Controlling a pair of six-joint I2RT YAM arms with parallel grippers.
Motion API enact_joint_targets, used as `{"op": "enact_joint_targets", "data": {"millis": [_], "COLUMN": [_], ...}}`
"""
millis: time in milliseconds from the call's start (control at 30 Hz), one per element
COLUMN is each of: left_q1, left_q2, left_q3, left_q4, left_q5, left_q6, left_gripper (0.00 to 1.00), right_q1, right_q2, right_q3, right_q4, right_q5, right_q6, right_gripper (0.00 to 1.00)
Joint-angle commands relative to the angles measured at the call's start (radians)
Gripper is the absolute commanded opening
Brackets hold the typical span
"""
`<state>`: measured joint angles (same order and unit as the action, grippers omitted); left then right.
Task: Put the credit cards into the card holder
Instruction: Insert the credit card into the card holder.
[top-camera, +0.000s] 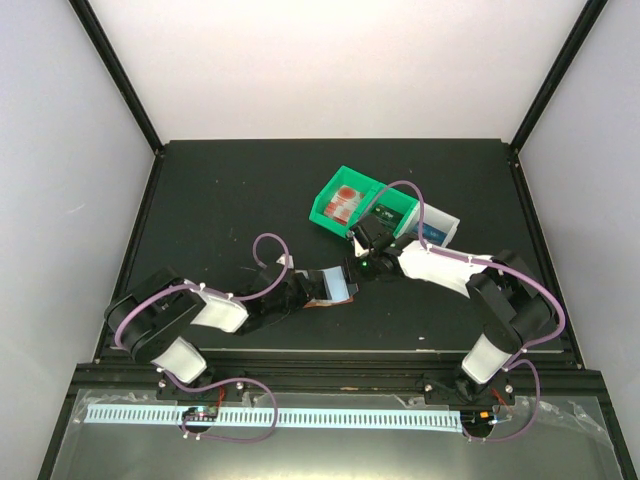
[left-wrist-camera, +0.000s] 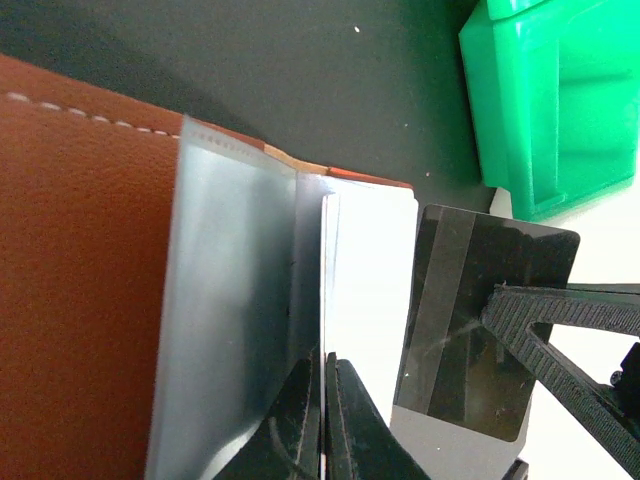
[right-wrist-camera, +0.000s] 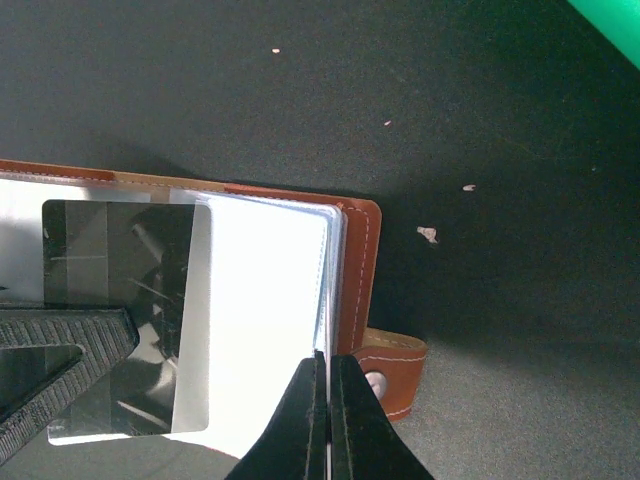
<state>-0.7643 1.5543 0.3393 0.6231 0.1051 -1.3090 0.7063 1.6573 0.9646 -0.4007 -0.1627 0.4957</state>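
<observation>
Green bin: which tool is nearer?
Right. The right tool sits by the green bin's near side; the left tool is farther, across the card holder.

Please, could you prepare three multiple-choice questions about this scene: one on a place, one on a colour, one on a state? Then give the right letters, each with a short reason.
1. In the top view, where is the green bin relative to the card holder?
A. above it and slightly to the right in the picture
B. below it
C. far to its left

2. In the left wrist view, what colour is the card at the open holder's right?
A. yellow
B. dark blackish
C. green

3. In what state is the card holder?
A. shut and snapped
B. open
C. inside the bin

Answers:
1 A: the bin lies higher in the picture, slightly rightward.
2 B: its face is dark.
3 B: the clear sleeves are spread and the snap strap lies unfastened.
</observation>
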Motion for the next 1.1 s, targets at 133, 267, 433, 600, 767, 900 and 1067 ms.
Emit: {"op": "enact_joint_targets", "data": {"millis": [133,267,433,600,767,900,1067], "left_q1": [-0.006,-0.006,-0.007,-0.009,-0.009,-0.009,-0.009], "left_q2": [0.029,0.03,0.036,0.039,0.029,0.034,0.047], "left_q3": [0.007,0.005,0.027,0.046,0.061,0.076,0.093], "left_q4": [0.012,0.014,-0.01,-0.037,-0.072,-0.08,-0.083], "left_q5": [0.042,0.054,0.076,0.078,0.077,0.094,0.105], "left_q6": [0.014,0.022,0.056,0.071,0.105,0.123,0.137], "left_gripper": [0.02,0.02,0.01,0.09,0.09,0.07,0.04], "right_q1": [0.006,0.007,0.007,0.007,0.007,0.007,0.006], "right_q2": [0.045,0.044,0.045,0.044,0.039,0.039,0.039], "right_q3": [-0.017,-0.015,-0.016,-0.018,-0.023,-0.024,-0.025], "right_q4": [0.017,0.018,0.022,0.023,0.025,0.027,0.03], "right_q5": [0.003,0.002,0.002,0.0,0.0,0.0,-0.007], "right_q6": [0.005,0.005,0.007,0.008,0.009,0.008,0.006], "right_gripper": [0.01,0.01,0.01,0.01,0.01,0.01,0.01]}}
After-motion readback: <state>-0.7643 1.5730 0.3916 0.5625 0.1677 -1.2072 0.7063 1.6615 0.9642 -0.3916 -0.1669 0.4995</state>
